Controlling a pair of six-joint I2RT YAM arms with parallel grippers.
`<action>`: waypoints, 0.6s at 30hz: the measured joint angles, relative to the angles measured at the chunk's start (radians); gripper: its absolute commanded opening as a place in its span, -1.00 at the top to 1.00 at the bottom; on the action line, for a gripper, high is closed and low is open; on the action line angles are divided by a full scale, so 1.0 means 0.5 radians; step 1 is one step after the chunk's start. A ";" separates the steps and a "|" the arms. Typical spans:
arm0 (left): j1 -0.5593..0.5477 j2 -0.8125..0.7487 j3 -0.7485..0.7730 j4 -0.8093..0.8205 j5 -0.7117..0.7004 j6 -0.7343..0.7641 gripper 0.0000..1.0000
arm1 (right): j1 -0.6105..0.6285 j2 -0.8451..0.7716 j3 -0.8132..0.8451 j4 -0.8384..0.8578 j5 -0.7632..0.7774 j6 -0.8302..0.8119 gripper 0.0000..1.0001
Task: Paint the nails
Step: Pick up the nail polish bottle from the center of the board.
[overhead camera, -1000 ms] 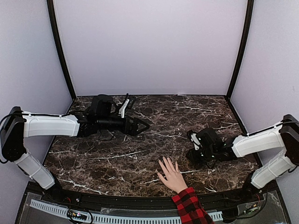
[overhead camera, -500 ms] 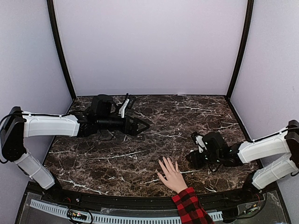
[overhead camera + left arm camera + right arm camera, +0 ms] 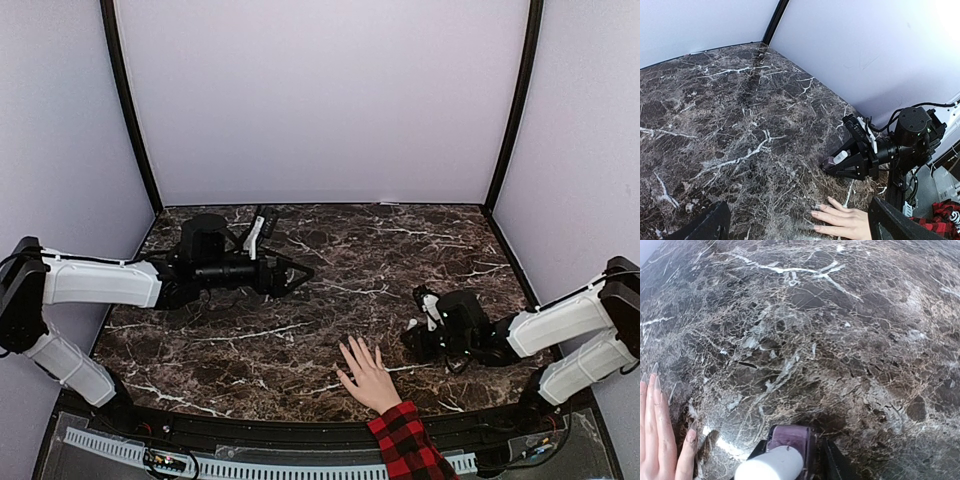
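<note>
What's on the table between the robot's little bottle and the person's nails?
Nothing: just bare marble table lies between the polish bottle in the right gripper and the nails. The right wrist view shows it best.

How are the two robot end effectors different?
The left black end effector is wide open and empty; the right black end effector grips a small purple white-capped bottle. The left is far from the light-skinned hand; the right is close beside it. Both point inward.

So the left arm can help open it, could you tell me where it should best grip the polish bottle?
Probably the polish bottle's white cap, approached from above: that end sticks up clear, while the purple body lies between the right gripper's fingers.
</note>
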 measured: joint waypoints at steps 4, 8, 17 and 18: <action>0.000 -0.021 -0.008 0.053 -0.004 0.008 -0.98 | 0.011 0.005 -0.029 0.056 0.002 -0.015 0.63; 0.000 -0.021 -0.008 0.056 -0.005 0.019 -0.98 | 0.021 0.008 -0.024 0.055 0.005 -0.053 0.69; 0.037 -0.114 -0.008 -0.031 -0.031 -0.002 -0.98 | 0.061 0.112 0.395 -0.215 -0.003 -0.285 0.70; 0.057 -0.140 -0.008 -0.040 -0.028 -0.017 -0.98 | 0.070 0.145 0.486 -0.224 -0.020 -0.323 0.70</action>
